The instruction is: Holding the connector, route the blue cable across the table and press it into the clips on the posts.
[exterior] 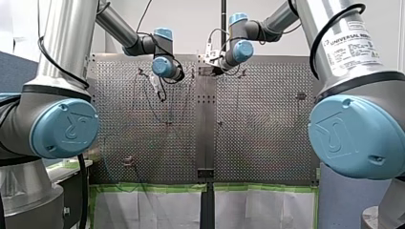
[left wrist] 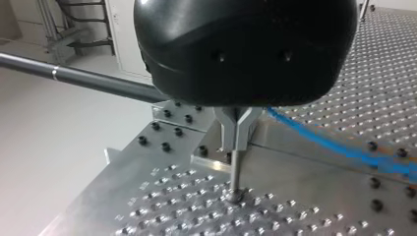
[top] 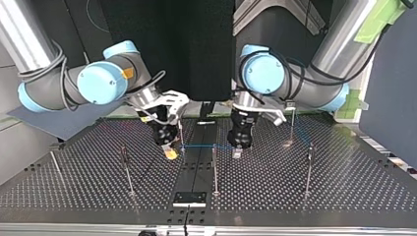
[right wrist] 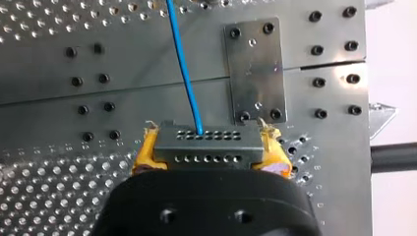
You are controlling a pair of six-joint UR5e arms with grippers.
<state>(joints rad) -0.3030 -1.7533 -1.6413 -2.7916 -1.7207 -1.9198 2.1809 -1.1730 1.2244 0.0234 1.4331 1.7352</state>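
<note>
You are looking at a thin, smooth blue cable (right wrist: 184, 64) that ends in the connector (right wrist: 206, 147), a small flat block of dull grey metal with two rows of round holes across its face. The cable enters the top row near the middle and runs straight away from the connector over the worktop (right wrist: 44, 196). The right pincer (right wrist: 206, 155) is closed on the connector, with its yellow pads (right wrist: 142, 152), worn and frayed at the edges, clamping the block's two short ends. Under the connector, the worktop is bare silvery metal, dotted with a regular grid of small holes and dark bolt heads. Just ahead of the connector, a plain rectangular plate (right wrist: 255, 69) is screwed down at its corners. From across the worktop, the cable leaves the connector in a level, taut line and reaches the left pincer (left wrist: 239, 132) nearby. That pincer has a rounded, glossy black body. Its narrow metal fingers (left wrist: 246, 130) are pressed together right over the top of a slim upright post (left wrist: 235, 172). The cable comes out from just behind those fingers, but you cannot tell whether they pinch it.
</note>
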